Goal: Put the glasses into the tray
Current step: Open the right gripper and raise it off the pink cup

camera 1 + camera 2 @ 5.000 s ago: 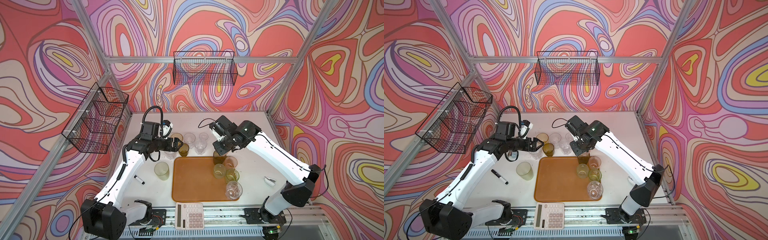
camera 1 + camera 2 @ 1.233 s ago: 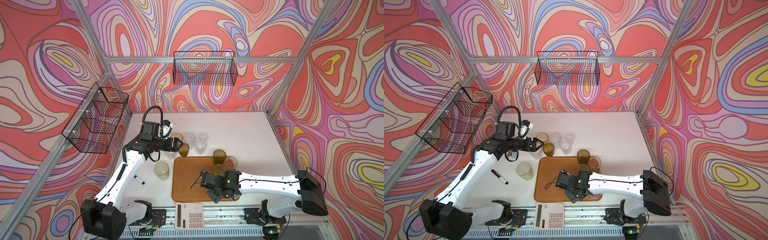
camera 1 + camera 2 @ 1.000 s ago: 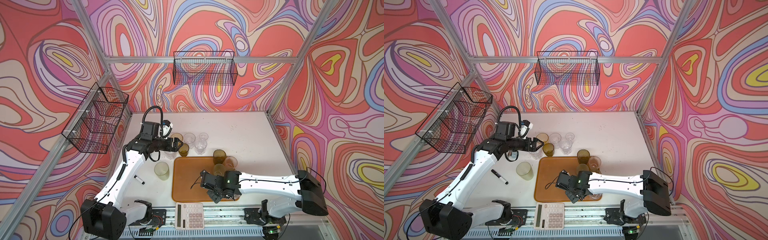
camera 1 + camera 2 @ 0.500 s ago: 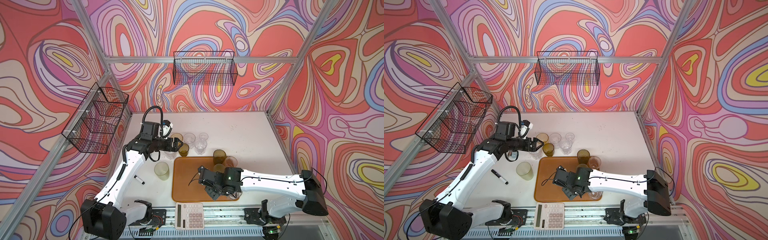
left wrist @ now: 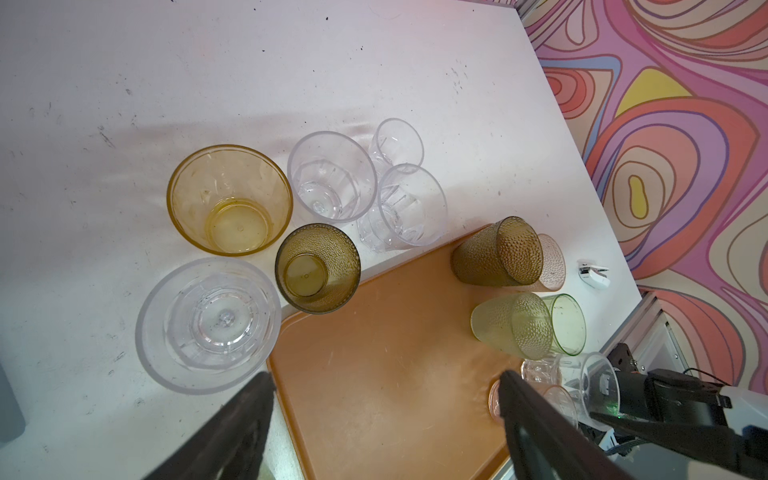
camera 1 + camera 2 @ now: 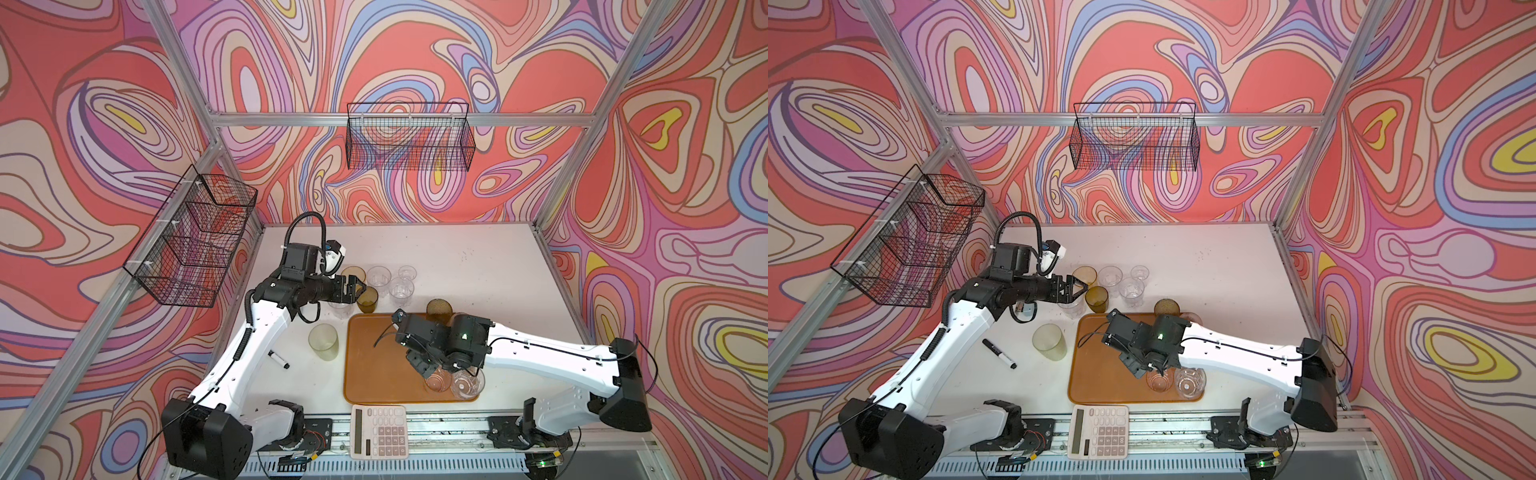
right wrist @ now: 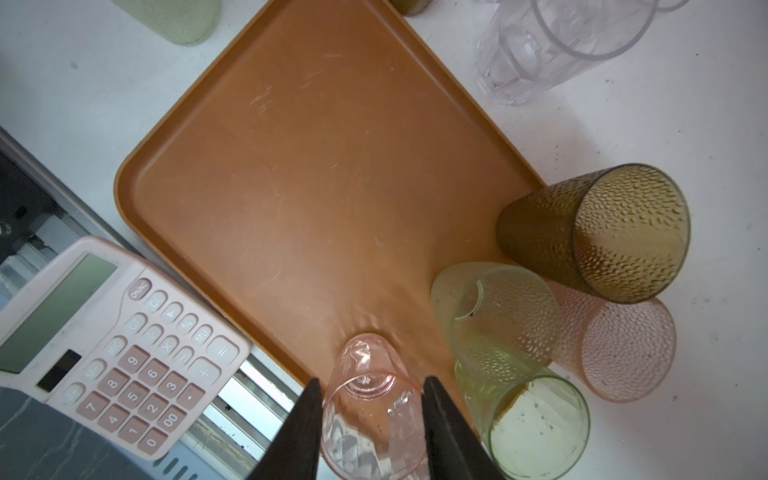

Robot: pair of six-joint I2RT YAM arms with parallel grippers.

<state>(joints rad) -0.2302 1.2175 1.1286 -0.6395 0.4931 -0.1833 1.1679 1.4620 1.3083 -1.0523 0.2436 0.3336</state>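
Right gripper (image 7: 370,381): jaws part-spread on either side of a faceted pink glass (image 7: 361,353) standing upright on the tray (image 7: 291,187); I cannot tell if the fingers press it.
Left gripper (image 6: 359,286): jaws spread wide, holding nothing, over the amber glass (image 6: 353,274), left of centre in both top views.
Other glasses: clear ones (image 6: 379,276) above the tray; a frosted pale one (image 6: 323,341) to its left.
Surface: white table (image 6: 457,257); calculator (image 6: 379,430) at lower centre, marker (image 6: 278,360) at lower left.
Room: swirl-patterned walls, two wire baskets (image 6: 409,137).
Wrist views only: green glasses (image 5: 567,324) on the tray, hidden under the right arm in both top views.
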